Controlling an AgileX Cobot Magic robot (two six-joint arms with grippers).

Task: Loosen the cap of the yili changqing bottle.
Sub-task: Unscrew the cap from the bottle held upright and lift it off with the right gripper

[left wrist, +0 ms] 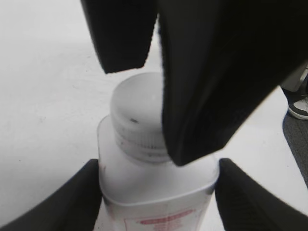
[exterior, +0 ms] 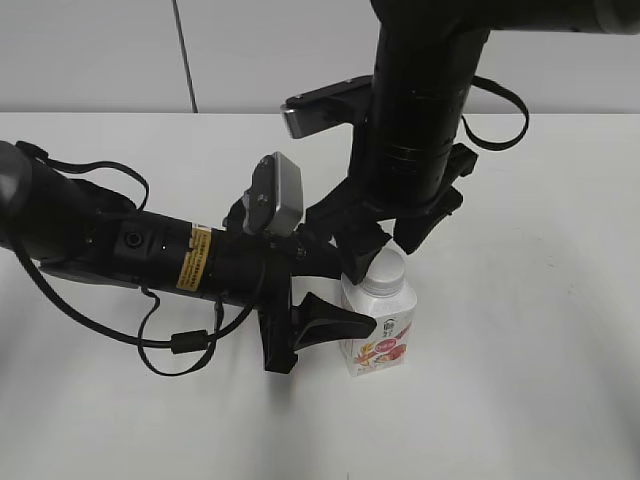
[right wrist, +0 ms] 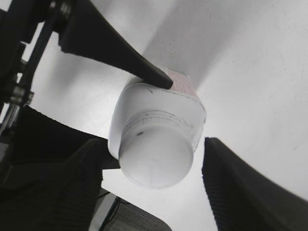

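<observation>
The yili changqing bottle stands upright on the white table, its red and pink fruit label facing front. Its white ribbed cap sits on the neck. My left gripper is shut on the bottle's body, with a finger pressed against each side in the left wrist view. My right gripper hangs over the top, open, with a finger on each side of the cap and a gap at the right finger. The bottle and cap fill the left wrist view.
The white table spreads to the right and front of the bottle. Both black arms crowd the space left of and above the bottle. A floor edge and a shoe show beyond the table.
</observation>
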